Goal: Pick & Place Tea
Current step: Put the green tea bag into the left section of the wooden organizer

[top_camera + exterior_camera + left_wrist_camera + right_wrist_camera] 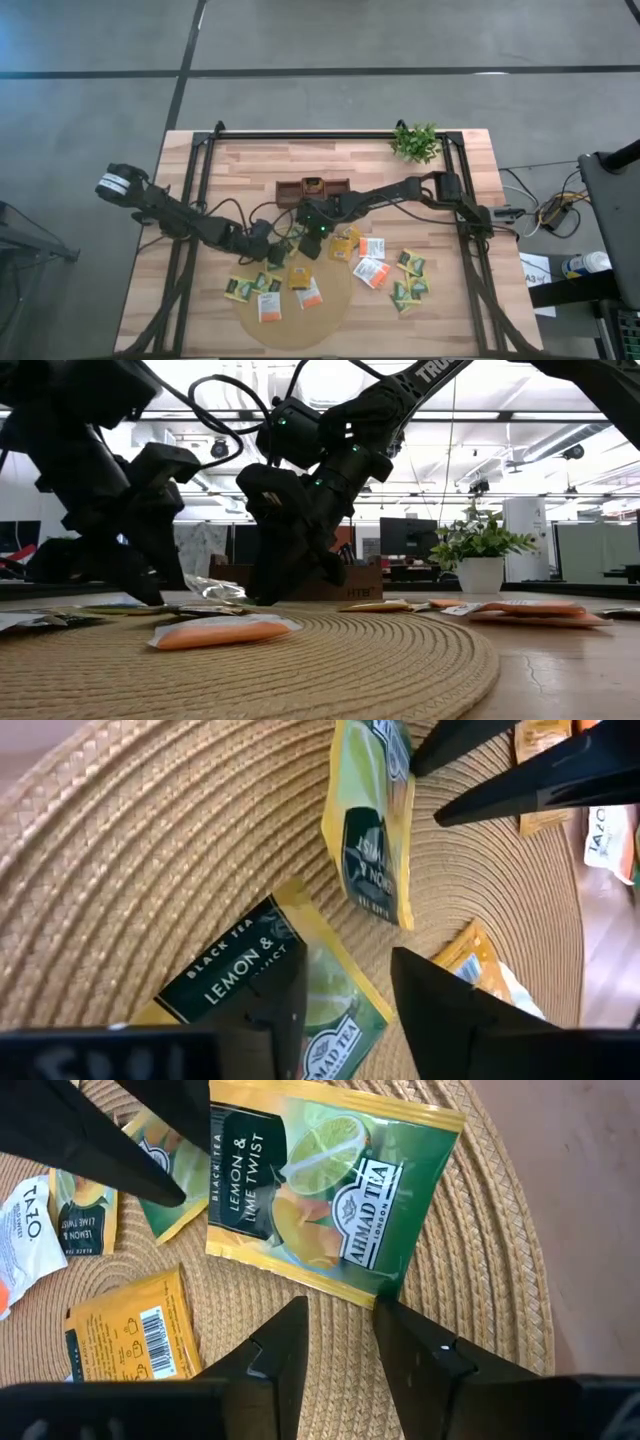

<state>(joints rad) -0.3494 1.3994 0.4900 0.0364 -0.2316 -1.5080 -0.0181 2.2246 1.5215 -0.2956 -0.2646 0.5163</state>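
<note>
Both grippers hovered low over the mat's far edge, fingers parted.

Your right gripper gripped nothing; a lemon-lime sachet lay just at its 12 o'clock on the round mat. Your left gripper stood parted, one fingertip touching another sachet.

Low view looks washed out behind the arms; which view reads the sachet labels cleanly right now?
Low view: ceiling lights glare, arms go to silhouette. Right wrist view: the lemon-lime sachet is evenly lit, print legible. Left wrist view: the nearest sachet is readable too, partly hidden by a finger.
</note>
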